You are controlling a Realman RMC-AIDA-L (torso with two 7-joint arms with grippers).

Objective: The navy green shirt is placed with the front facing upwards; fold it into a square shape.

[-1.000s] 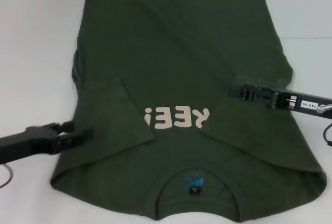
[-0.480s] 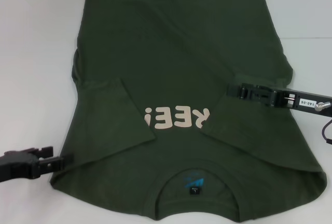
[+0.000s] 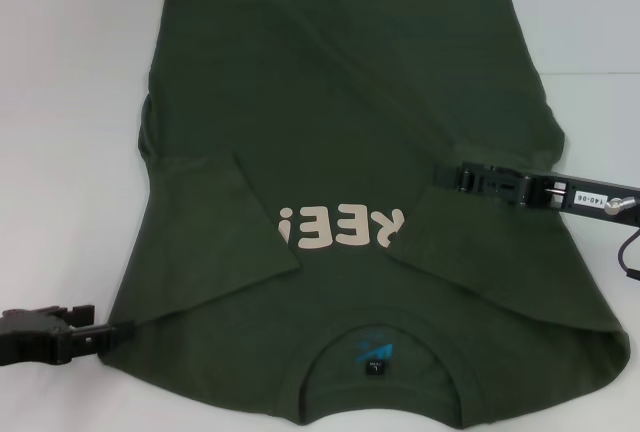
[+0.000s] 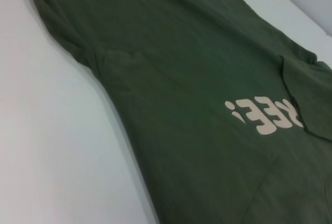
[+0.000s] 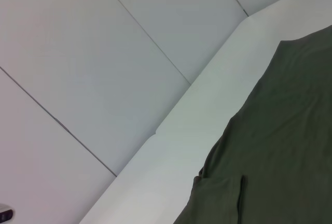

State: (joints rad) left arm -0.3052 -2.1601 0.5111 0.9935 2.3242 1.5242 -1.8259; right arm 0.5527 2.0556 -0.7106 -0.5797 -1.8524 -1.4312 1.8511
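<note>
My left gripper (image 3: 112,331) has retreated toward the tabletop's (image 3: 60,102) near-left corner; it isn't clenched, but whether the right pincer is, I cannot tell. My right gripper (image 3: 447,176) hovers over the navy green shirt (image 3: 340,102). Risk: dragging could undo the folded sleeves.

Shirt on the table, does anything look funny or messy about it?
A little. Both sleeves of the navy green shirt are folded inward, and the right sleeve covers the start of the lettering, so only "REE!" shows. Nothing is torn or spilled.
</note>
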